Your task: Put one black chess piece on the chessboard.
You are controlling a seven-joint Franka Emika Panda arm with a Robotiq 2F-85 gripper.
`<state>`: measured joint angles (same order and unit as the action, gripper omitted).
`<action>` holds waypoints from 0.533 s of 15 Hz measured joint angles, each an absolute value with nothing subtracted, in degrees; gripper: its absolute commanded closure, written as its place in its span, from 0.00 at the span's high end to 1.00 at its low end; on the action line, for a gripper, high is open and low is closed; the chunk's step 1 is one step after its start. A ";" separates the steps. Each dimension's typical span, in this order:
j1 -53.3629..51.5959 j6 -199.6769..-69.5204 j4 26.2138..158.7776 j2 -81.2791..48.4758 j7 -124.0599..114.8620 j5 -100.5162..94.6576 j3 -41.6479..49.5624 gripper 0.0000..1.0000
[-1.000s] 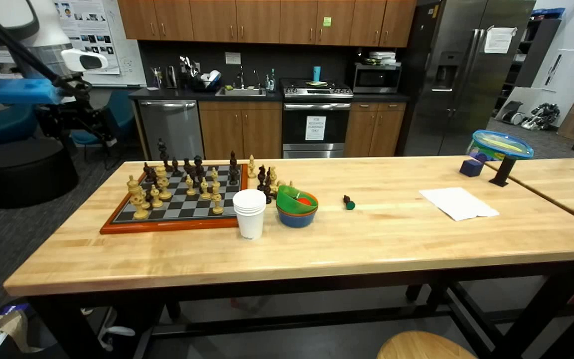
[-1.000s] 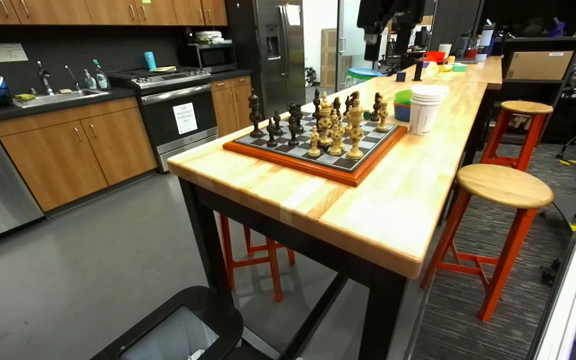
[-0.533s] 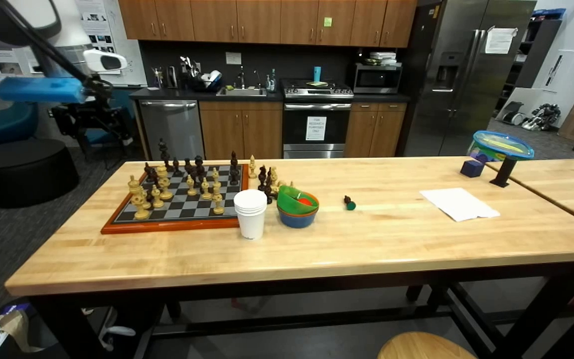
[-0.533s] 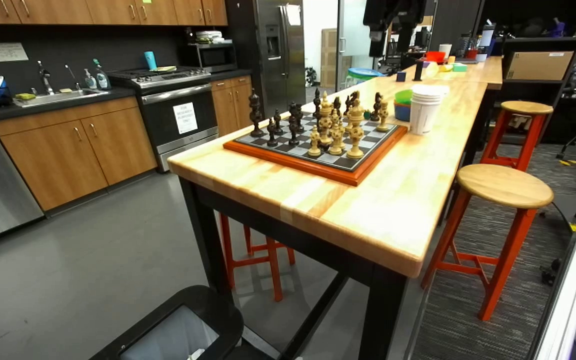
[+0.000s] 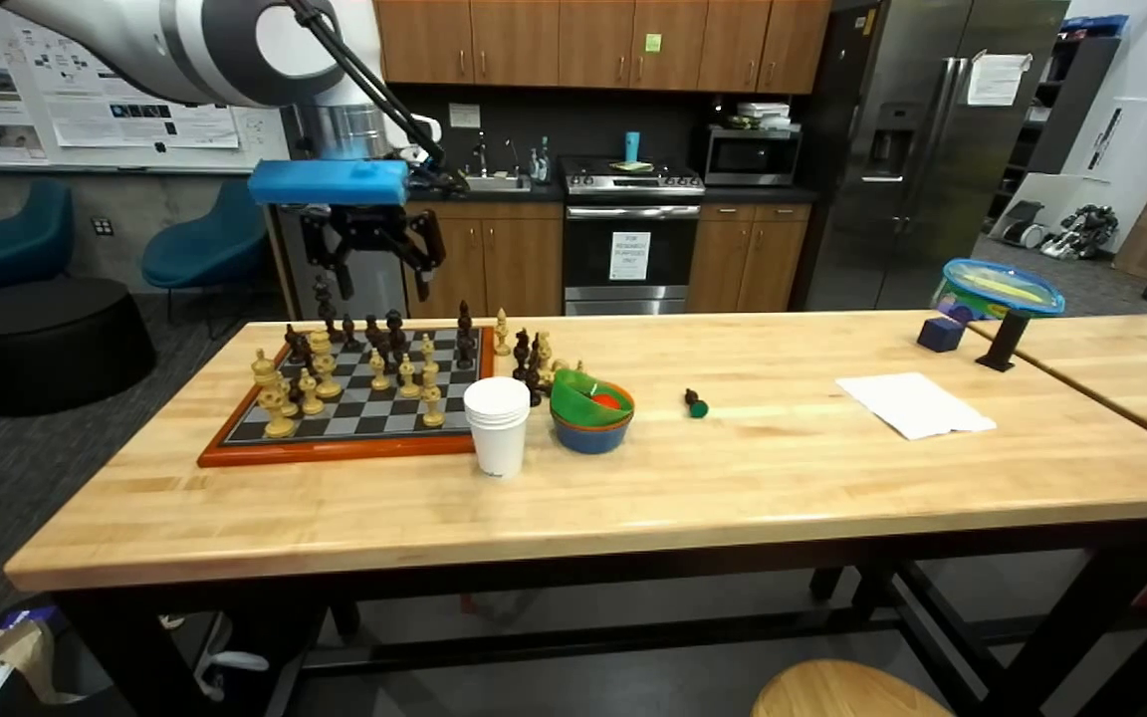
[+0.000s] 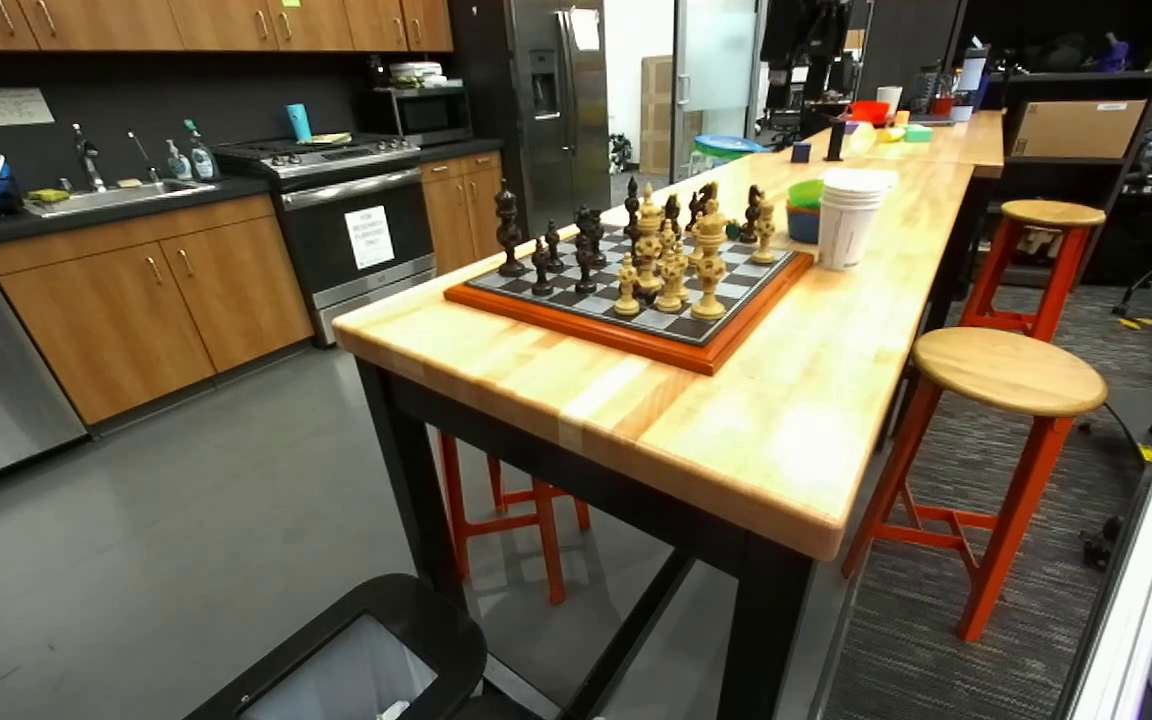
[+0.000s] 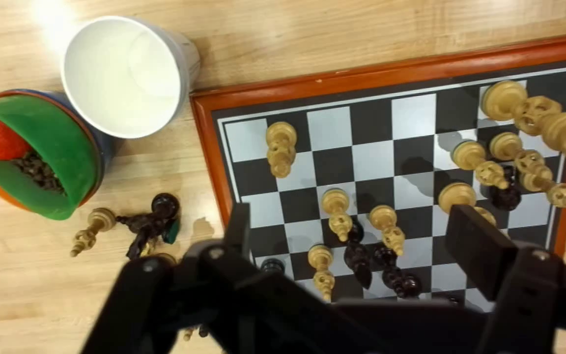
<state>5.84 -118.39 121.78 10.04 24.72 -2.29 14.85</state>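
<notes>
Both robot arm (image 5: pixel 225 55) and gripper (image 5: pixel 383 287) had swung inward from the edge of an exterior view since the earlier frames, while the pieces on the table (image 5: pixel 733 498) looked to us to have stayed put. We found the fingers spread wide with nothing between them, hanging clear above the chessboard (image 5: pixel 335 451), which showed beneath them in the wrist view. We judged the step in hand to be the approach, with no black piece yet taken up. For candidates we had the standing black pieces (image 5: pixel 522 355) just beside the chessboard, near the white cups (image 5: pixel 499 438) and the green bowl (image 5: pixel 573 403), and a lying black piece (image 5: pixel 694 400), well apart from the rest; which was meant, we could not tell. Our next move would call for travelling past the chessboard's edge and lowering the fingers around one of these. Among the standing ones, we reckoned, the light piece (image 7: pixel 94 232) close by left little room; the lying one offered freer access but would likely need turning upright before we set it down.
</notes>
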 measured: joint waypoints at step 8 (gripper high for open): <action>6.35 -118.39 118.64 6.14 25.23 -2.14 14.47 1.00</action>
